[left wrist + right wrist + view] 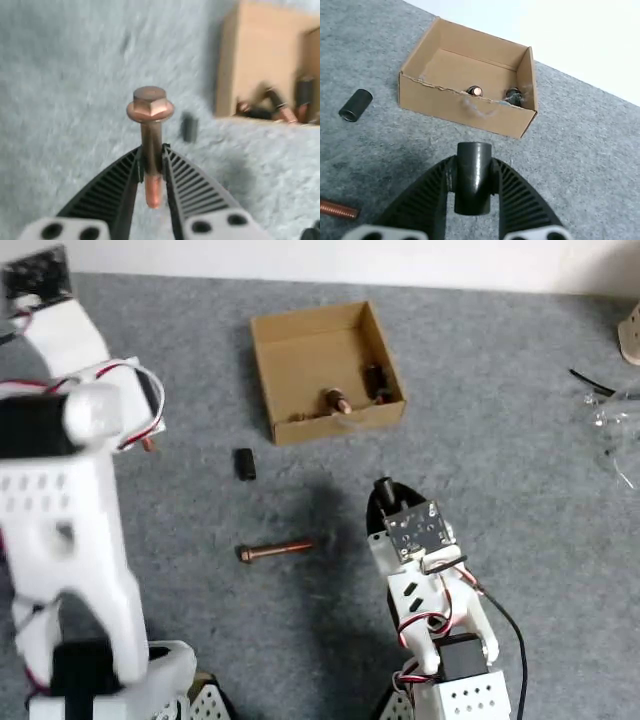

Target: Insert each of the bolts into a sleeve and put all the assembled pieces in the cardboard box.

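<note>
While the left gripper (152, 155) is pinching a copper hex-head bolt (150, 107), the right gripper (473, 162) is pinching a black cylindrical sleeve (472, 192) near the brown cardboard box (455, 107), likely for mating.

One cardboard box (305, 355). Two bare copper bolts outside it: a lying bolt (275, 551) well apart from the box, and a held bolt (150, 107) clamped in the left gripper (151, 149). Two loose black sleeves: a lying sleeve (244, 463) near the box, and a held sleeve (472, 177) clamped in the right gripper (472, 161). Inside the box, at least two assembled pieces (335, 400); the exact number is unclear.
</note>
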`<state>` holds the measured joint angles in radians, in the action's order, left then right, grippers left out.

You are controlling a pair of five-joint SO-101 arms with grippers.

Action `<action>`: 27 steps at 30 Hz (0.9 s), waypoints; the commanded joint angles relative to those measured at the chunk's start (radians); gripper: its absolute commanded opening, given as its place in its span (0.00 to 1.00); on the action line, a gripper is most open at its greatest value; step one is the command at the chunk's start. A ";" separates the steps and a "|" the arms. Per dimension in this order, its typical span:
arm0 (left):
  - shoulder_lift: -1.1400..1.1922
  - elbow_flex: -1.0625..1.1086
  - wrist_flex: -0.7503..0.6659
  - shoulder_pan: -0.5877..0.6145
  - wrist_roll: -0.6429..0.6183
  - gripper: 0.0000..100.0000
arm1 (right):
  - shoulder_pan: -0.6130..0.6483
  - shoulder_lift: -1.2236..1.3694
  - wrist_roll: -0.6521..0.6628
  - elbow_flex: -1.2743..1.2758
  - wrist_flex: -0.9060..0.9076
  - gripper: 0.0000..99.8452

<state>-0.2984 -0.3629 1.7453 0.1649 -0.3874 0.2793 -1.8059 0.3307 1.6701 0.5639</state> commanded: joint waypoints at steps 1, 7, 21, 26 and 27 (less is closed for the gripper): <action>-0.209 -0.088 0.000 -0.022 0.057 0.01 | -0.013 -0.004 0.009 0.094 -0.044 0.01; -0.426 -0.039 0.008 -0.018 0.110 0.01 | -0.013 -0.004 0.009 0.094 -0.044 0.01; -1.030 0.510 0.000 -0.021 0.126 0.01 | -0.013 -0.004 0.009 0.093 -0.042 0.01; -1.251 0.812 -0.083 -0.018 0.130 0.01 | -0.013 -0.004 0.009 0.093 -0.042 0.01; -1.302 0.880 -0.126 -0.018 0.150 0.01 | -0.013 -0.004 0.009 0.093 -0.042 0.01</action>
<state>-1.4523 0.3000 1.7377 0.1634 -0.2846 0.2793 -1.8059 0.3307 1.6701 0.5639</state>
